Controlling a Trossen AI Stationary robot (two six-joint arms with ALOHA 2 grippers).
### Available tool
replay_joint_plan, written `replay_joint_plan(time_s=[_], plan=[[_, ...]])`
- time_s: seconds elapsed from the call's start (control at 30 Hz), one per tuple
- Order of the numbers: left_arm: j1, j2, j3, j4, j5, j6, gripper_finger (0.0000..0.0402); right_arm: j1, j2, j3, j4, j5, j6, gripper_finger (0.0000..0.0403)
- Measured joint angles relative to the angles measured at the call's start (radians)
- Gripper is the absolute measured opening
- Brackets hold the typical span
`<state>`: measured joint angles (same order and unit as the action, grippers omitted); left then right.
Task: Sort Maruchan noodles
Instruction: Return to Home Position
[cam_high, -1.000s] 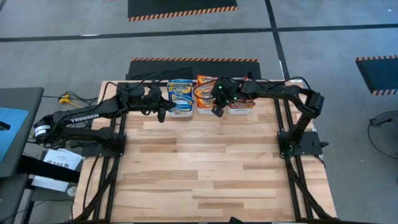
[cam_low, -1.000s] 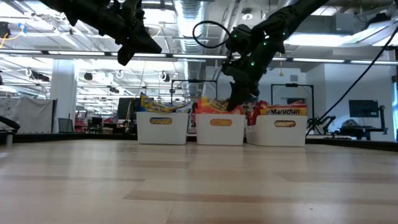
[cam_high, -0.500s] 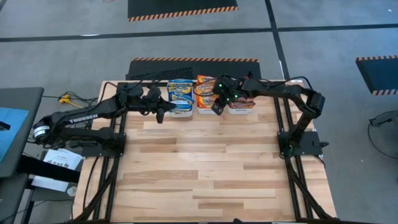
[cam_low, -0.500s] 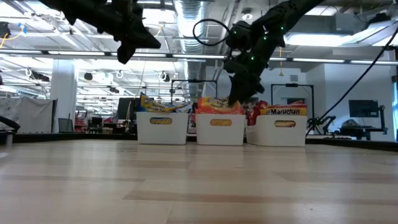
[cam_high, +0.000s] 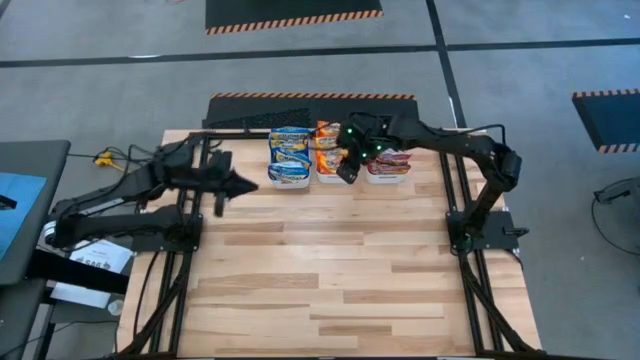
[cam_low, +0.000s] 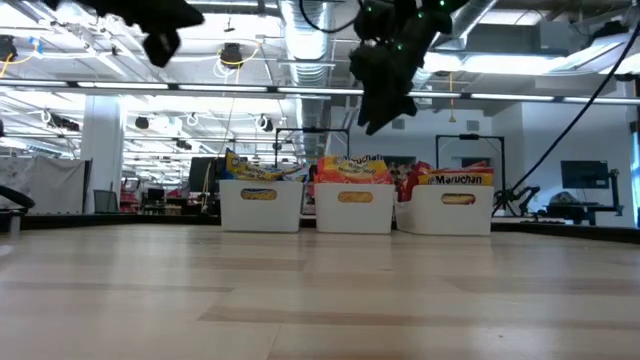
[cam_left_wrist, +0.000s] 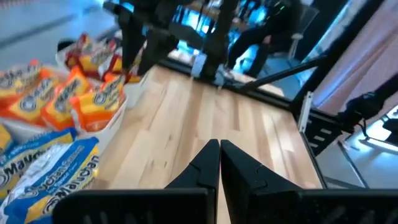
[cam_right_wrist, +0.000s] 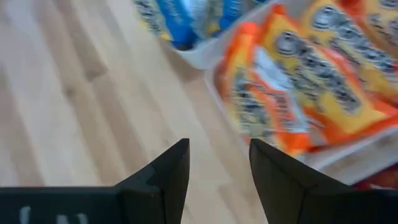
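Noodle packets (cam_high: 290, 143) lay sorted in three white bins (cam_low: 259, 208) at the far edge of the bench (cam_high: 330, 270), so the left pincer (cam_high: 248, 185), closed and empty, and the right pincer (cam_high: 346, 172), parted and empty, apparently needed only to retract home.

Blue noodle packs (cam_high: 289, 143) in left white bin (cam_low: 260, 205), orange packs (cam_high: 326, 140) in centre bin (cam_low: 354, 208), red packs (cam_high: 392, 158) in right bin (cam_low: 458, 210).

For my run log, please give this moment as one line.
left gripper: shut, empty, raised left of white bins | right gripper: open, empty, raised near center bin | noodles: in bins by colour
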<state>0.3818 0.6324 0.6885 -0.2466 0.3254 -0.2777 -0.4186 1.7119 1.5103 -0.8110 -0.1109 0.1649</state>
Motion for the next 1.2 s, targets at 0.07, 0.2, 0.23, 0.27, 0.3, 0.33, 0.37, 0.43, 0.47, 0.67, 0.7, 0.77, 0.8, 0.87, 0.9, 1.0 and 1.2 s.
replay_joint_plan(time_s=[0.07,0.2,0.23,0.27,0.3,0.33,0.37,0.43,0.47,0.67,0.7,0.77,0.8,0.87,0.9,1.0,1.2], plan=[[-0.037,-0.076,-0.039,0.006,-0.032,0.013,0.0,0.019,0.0,0.005,0.005,-0.001,0.01,0.0187],[-0.101,-0.23,-0.131,0.032,-0.057,0.005,0.0,0.066,0.0,0.005,0.001,0.0,0.043,0.018],[-0.113,-0.265,-0.152,0.035,-0.067,-0.001,0.0,0.079,0.0,0.005,0.001,0.0,0.052,0.0179],[-0.121,-0.297,-0.172,0.036,-0.081,-0.009,0.0,0.091,0.0,0.005,0.001,0.0,0.064,0.0178],[-0.128,-0.326,-0.192,0.036,-0.102,-0.016,0.0,0.104,0.0,0.005,0.0,0.0,0.078,0.0178],[-0.134,-0.352,-0.213,0.035,-0.124,-0.019,0.0,0.116,0.0,0.005,0.0,0.0,0.094,0.0178],[-0.138,-0.377,-0.235,0.035,-0.146,-0.02,0.0,0.128,0.0,0.005,0.002,-0.001,0.109,0.0178],[-0.143,-0.421,-0.278,0.035,-0.177,-0.017,0.0,0.152,0.0,0.005,0.003,0.0,0.132,0.0179],[-0.145,-0.443,-0.305,0.039,-0.184,-0.014,0.0,0.164,0.0,0.005,0.002,0.001,0.145,0.018],[-0.147,-0.563,-0.481,0.136,-0.176,-0.056,0.0,0.246,0.0,0.005,0.002,0.0,0.175,0.018],[-0.147,-0.58,-0.502,0.157,-0.175,-0.059,0.0,0.257,0.0,0.005,0.002,0.0,0.175,0.018],[-0.148,-0.607,-0.535,0.174,-0.18,-0.057,0.0,0.27,0.0,0.005,0.0,-0.001,0.147,0.018],[-0.148,-0.619,-0.548,0.175,-0.184,-0.047,0.0,0.272,0.0,0.005,-0.002,-0.001,0.118,0.018],[-0.148,-0.632,-0.566,0.169,-0.199,-0.01,0.0,0.276,0.0,0.008,-0.024,-0.016,0.135,0.0179],[-0.148,-0.632,-0.573,0.168,-0.205,0.011,0.0,0.275,0.001,0.018,-0.052,-0.021,0.181,0.0179],[-0.148,-0.628,-0.61,0.164,-0.221,0.05,0.0,0.266,0.002,0.073,-0.126,-0.024,0.276,0.0179],[-0.147,-0.615,-0.641,0.193,-0.246,0.056,0.0,0.267,-0.031,0.193,-0.269,0.029,0.247,0.0179]])
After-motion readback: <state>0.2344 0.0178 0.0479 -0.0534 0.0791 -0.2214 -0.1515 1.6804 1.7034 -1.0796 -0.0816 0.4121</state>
